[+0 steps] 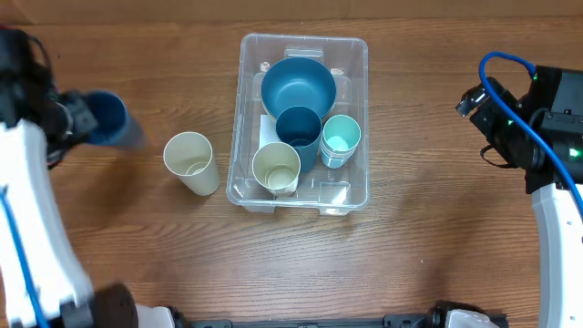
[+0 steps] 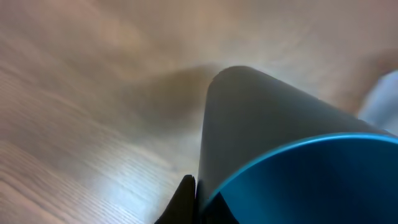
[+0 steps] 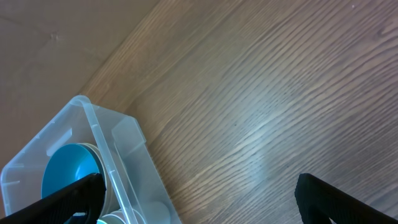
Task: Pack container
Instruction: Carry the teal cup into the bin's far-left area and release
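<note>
The tabletop [image 1: 428, 264] carries the container [image 1: 359, 91] in its middle. Inside it stand already a big blue bowl [image 1: 298, 84], a dark blue cup [image 1: 298, 128], a packed cream cup [image 1: 276, 167] and pale teal cups [image 1: 342, 138]. Left of the container a loose cream cup [image 1: 189, 159] waits. Further left, the left hand [image 1: 86, 117] grips a blue cup [image 1: 111, 118]. The right hand [image 3: 202, 199], right of the container, is wide open and empty. I judge that two cups remain.

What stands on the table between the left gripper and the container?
One upright cream cup, nearer the container; the overhead view shows it.

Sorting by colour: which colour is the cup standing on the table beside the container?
Cream; the cup shows best in the overhead view.
</note>
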### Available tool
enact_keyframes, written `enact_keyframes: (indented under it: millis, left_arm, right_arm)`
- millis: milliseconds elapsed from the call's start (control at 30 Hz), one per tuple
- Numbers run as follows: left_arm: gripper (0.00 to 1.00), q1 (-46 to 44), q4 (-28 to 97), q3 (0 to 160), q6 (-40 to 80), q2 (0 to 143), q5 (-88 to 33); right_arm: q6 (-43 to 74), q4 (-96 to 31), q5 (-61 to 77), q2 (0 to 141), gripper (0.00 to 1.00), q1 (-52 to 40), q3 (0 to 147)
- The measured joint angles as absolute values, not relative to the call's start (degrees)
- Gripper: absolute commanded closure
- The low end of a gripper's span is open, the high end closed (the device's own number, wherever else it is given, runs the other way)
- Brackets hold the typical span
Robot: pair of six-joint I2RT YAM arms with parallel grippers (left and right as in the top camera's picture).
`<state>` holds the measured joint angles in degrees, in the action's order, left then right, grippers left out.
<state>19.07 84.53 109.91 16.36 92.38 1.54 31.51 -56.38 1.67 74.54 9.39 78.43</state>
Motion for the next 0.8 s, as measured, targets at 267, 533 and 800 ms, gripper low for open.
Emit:
enact_keyframes:
  millis: [267,533,800]
  left_arm:
    - [0.96,3.64,86.89,119.96,15.92,81.78,-2.07]
    - [0.96,-12.03,86.17,119.52,13.34,91.18,-3.33]
    - [0.96,-15.25,82.85,119.46,13.1,101.21,-0.62]
  right_arm:
    - [31.51,-56.42,1.67,74.54,0.0,9.39,78.43]
    - [31.53,-56.4,1.67,74.54,0.0,9.39,78.43]
    - [31.48,-56.42,1.67,74.54,0.0,9.39,78.43]
